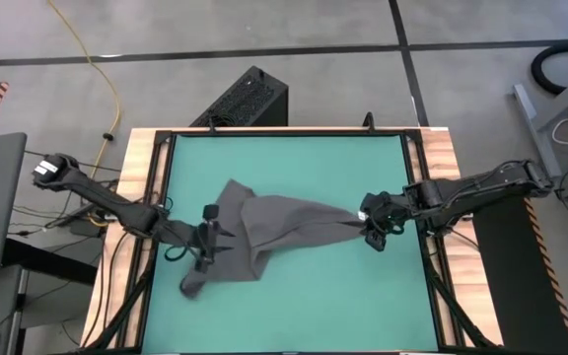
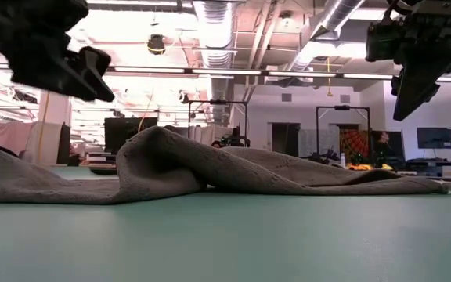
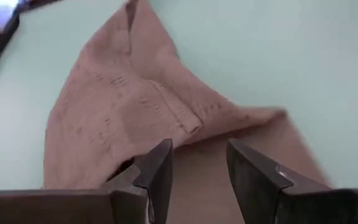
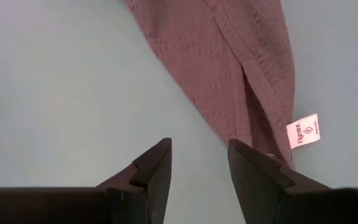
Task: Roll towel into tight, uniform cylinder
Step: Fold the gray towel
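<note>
**A:** Dark grey cloth, that's the towel (image 1: 264, 232), seen crumpled and unrolled on the teal desk (image 1: 294, 158). It's spread roughly across the middle, w/ a bunched lobe toward the left arm's side and a long narrow tail drawn out toward the right arm's side. No cylinder shape can be made out anywhere.

**B:** And the claws?

**A:** Left claw (image 1: 205, 247) is seen over the towel's left-hand bunch in the high view. In its wrist view the fingers (image 3: 157, 168) are parted w/ a gap between them, cloth visible through the gap, nothing pinched. Right claw (image 1: 371, 235) is found at the tip of the towel's tail. Its fingers (image 4: 157, 165) are also apart, bare teal surface shown between them, nothing gripped.

**B:** Touching the cloth or not?

**A:** From the low view both claws are seen lifted off the towel, hanging above it at either end. The cloth lies slack there, w/ a hump raised near the middle and the rest tapering flat toward the right end.

**B:** Tag spotted?

**A:** Yep, small white tag (image 4: 303, 130) is seen at the towel's edge, just beside the right claw, lying flat on the desk. Printing on it reads "Figmint".
</note>
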Robot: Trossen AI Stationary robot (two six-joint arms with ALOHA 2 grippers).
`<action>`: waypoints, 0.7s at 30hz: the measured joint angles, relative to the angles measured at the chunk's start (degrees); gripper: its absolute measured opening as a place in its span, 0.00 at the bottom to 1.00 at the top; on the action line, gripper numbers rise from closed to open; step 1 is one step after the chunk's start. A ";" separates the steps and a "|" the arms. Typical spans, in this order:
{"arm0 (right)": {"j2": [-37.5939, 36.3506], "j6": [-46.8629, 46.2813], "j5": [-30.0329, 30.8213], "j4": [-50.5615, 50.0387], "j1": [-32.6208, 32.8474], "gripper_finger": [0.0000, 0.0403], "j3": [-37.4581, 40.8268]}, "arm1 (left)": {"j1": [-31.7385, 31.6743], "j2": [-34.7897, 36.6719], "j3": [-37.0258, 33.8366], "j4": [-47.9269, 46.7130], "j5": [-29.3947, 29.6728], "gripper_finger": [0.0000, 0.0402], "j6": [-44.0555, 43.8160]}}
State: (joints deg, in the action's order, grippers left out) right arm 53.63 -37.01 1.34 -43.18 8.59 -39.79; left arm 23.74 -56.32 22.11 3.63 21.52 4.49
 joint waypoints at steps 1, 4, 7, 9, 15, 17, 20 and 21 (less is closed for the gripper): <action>0.00 -0.02 0.00 0.00 -0.19 0.46 0.00 | 0.01 -1.80 0.02 1.37 0.15 0.35 2.95; 0.01 -0.02 0.05 0.07 -0.53 0.46 0.00 | 0.01 -6.87 0.51 5.10 2.42 0.35 12.24; 0.02 -0.02 0.07 0.45 -0.51 0.45 0.00 | 0.02 -11.12 3.48 3.85 7.55 0.35 19.60; 0.02 -0.02 0.07 0.42 -0.51 0.45 0.00 | 0.05 -13.90 5.78 1.60 11.47 0.35 24.56; 0.02 -0.02 0.11 0.42 -0.49 0.45 0.00 | 0.02 -22.37 11.42 -6.26 17.50 0.35 35.98; 0.02 -0.02 0.13 0.46 -0.49 0.45 0.00 | 0.01 -25.13 12.66 -8.37 18.66 0.35 37.33; 0.02 0.03 0.19 0.46 -0.49 0.45 0.00 | 0.01 -28.79 14.07 -8.96 23.10 0.35 37.81; 0.02 0.04 0.24 0.43 -0.49 0.45 0.00 | 0.01 -29.85 14.49 -8.98 24.78 0.35 37.81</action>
State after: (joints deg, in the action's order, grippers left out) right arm 53.65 -36.97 1.58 -42.74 8.10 -39.79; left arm 23.75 -86.17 36.60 -5.34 46.30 42.30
